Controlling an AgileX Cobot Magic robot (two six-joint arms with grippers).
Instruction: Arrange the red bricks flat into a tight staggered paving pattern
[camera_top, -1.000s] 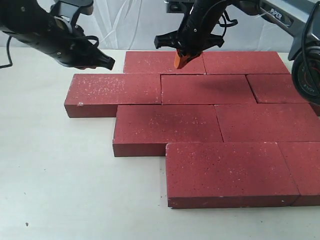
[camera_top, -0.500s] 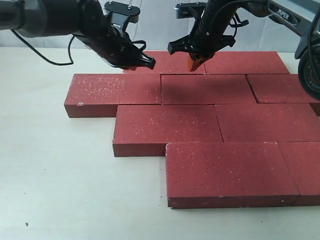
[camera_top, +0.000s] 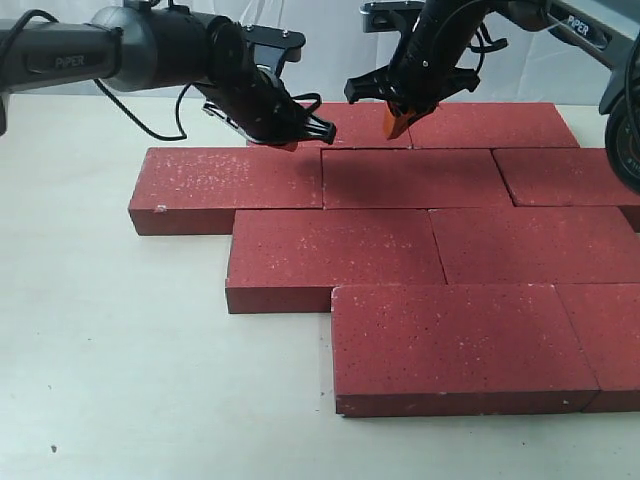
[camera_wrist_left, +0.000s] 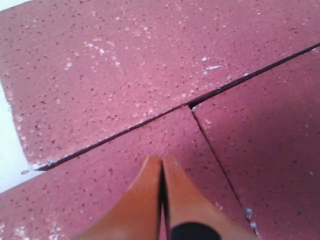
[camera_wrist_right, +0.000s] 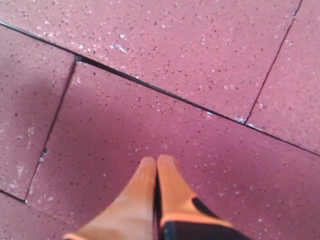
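Observation:
Several red bricks lie flat in a staggered pattern, among them a front brick (camera_top: 455, 345), a middle brick (camera_top: 335, 250) and the left-end brick (camera_top: 230, 178). My left gripper (camera_top: 318, 131) is shut and empty, low over the seam between the back row and the second row. In the left wrist view its orange fingertips (camera_wrist_left: 161, 161) hang just above a brick (camera_wrist_left: 100, 200) near a three-way joint. My right gripper (camera_top: 393, 124) is also shut and empty over the back-row brick (camera_top: 340, 125); its tips (camera_wrist_right: 157, 161) sit above a brick (camera_wrist_right: 150, 125).
The bricks rest on a pale table (camera_top: 110, 350), with bare surface on the left and in front. The paving runs to the right edge of the exterior view. A black wheel-like part (camera_top: 625, 120) stands at the far right. Narrow dark gaps (camera_wrist_right: 150, 86) separate neighbouring bricks.
My left arm has swung right from beyond the left-end brick to over the back-row seam. My right gripper has shifted slightly right. The bricks have not moved.

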